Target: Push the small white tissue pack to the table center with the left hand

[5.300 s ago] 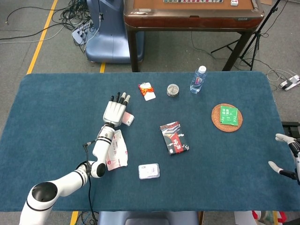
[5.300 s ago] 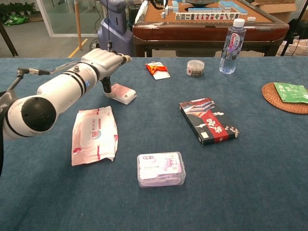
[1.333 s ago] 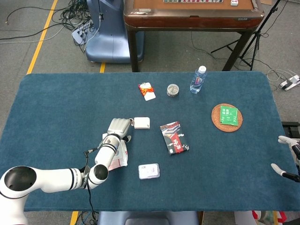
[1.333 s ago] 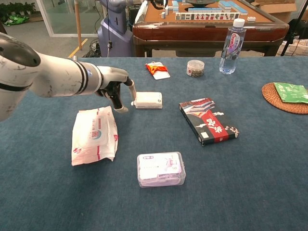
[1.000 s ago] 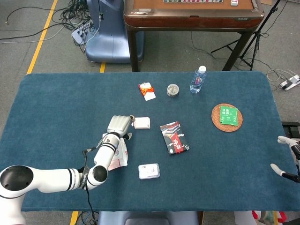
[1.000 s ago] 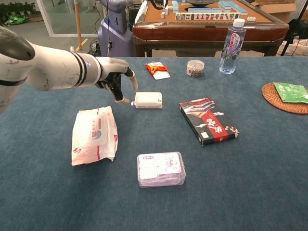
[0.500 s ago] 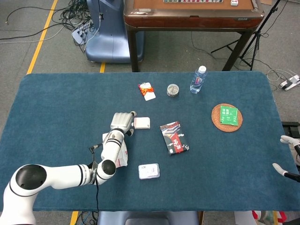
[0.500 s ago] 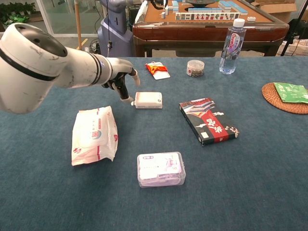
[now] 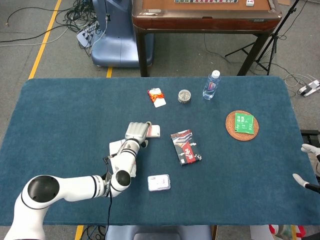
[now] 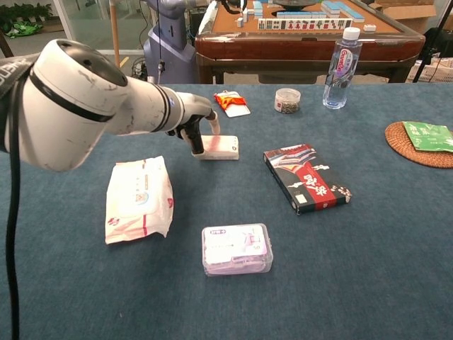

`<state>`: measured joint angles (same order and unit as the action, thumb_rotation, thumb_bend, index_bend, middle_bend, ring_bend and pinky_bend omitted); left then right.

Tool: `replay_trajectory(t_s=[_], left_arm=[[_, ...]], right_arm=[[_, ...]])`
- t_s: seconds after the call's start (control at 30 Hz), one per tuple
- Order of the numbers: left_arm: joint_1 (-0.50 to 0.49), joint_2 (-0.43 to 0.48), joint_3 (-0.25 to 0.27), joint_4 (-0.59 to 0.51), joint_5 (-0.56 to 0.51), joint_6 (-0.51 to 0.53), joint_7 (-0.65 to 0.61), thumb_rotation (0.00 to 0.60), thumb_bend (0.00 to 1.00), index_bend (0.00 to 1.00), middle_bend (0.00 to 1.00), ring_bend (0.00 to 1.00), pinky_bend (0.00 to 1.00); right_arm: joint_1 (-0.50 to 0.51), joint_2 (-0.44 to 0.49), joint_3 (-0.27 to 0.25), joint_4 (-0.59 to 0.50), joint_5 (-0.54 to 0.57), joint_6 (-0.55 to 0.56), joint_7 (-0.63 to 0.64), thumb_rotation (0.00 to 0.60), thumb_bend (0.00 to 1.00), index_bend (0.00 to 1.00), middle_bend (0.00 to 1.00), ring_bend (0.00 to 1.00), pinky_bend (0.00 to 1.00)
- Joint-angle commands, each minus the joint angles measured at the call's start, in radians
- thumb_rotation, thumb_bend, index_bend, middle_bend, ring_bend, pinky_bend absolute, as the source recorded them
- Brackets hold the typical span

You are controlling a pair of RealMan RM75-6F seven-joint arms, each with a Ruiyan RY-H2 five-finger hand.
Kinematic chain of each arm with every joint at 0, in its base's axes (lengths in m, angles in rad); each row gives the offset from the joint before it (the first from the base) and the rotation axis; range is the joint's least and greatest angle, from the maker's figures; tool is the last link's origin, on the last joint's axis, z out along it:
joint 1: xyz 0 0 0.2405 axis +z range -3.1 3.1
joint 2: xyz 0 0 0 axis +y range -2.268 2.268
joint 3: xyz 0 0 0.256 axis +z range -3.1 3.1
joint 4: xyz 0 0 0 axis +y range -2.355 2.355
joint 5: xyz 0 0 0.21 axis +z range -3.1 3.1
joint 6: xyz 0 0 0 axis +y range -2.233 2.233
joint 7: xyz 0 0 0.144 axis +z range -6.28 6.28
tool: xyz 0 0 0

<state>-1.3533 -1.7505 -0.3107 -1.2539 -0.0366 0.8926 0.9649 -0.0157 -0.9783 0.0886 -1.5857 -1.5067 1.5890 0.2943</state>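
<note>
So right now my left hand (image 10: 195,127) is parked against the left end of the small white tissue pack (image 10: 221,147), thumb and fingers apart astride it, nothing held, just touching the pack's near-left edge. From the head view the hand (image 9: 137,131) covers part of the pack (image 9: 153,131), so I can't tell exactly how much of the fingers is in contact.

The bit that matters: the pack lies to the right of my hand, long side running left-right across the table, and it sits just left of the black and red box (image 10: 306,178), a small gap between them. That box is my landmark for the middle of the table (image 9: 60,110). So the pack is already close to centre, I'd say, and any more push goes along its long axis straight toward the box. Pushing on the short end like that, I reckon it could swivel if I'm off-centre.

Right hand (image 9: 309,165) is way off at the far right table edge from the box; only a bit of it shows, so I can't tell how its fingers sit. Left hand is by far the nearer one.

The pink wipes pack (image 10: 139,197) is down-left of the box, not in the path.
</note>
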Motion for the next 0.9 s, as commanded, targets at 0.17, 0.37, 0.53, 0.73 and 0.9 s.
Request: replay_trajectory(t_s=[0.17,0.37,0.53,0.73,0.9], left_arm=[[-0.008,0.005,0.008,-0.028,-0.016,0.007,0.028,0.6,0.4,0.19,1.0,1.0,1.0],[-0.003,0.018,0.023,-0.073,-0.01,0.019,0.038,0.6,0.4,0.2,1.0,1.0,1.0],[0.007,0.039,0.033,-0.136,0.01,0.035,0.032,0.6,0.4,0.2,1.0,1.0,1.0],[0.018,0.063,0.057,-0.212,0.031,0.057,0.031,0.6,0.4,0.21,1.0,1.0,1.0],[0.029,0.086,0.075,-0.27,0.071,0.085,0.019,0.6,0.4,0.21,1.0,1.0,1.0]], right_arm=[[-0.001,0.0,0.0,0.0,-0.001,0.001,0.002,0.6,0.06,0.25,0.31,0.26,0.27],[-0.001,0.0,-0.001,-0.001,-0.005,0.002,-0.001,0.6,0.06,0.25,0.31,0.26,0.27],[0.0,-0.001,-0.001,-0.001,-0.003,0.0,-0.002,0.6,0.06,0.25,0.31,0.26,0.27],[0.001,-0.001,-0.002,-0.002,-0.005,-0.003,-0.004,0.6,0.06,0.25,0.31,0.26,0.27],[0.002,-0.001,-0.001,-0.003,-0.003,-0.004,-0.005,0.6,0.06,0.25,0.31,0.26,0.27]])
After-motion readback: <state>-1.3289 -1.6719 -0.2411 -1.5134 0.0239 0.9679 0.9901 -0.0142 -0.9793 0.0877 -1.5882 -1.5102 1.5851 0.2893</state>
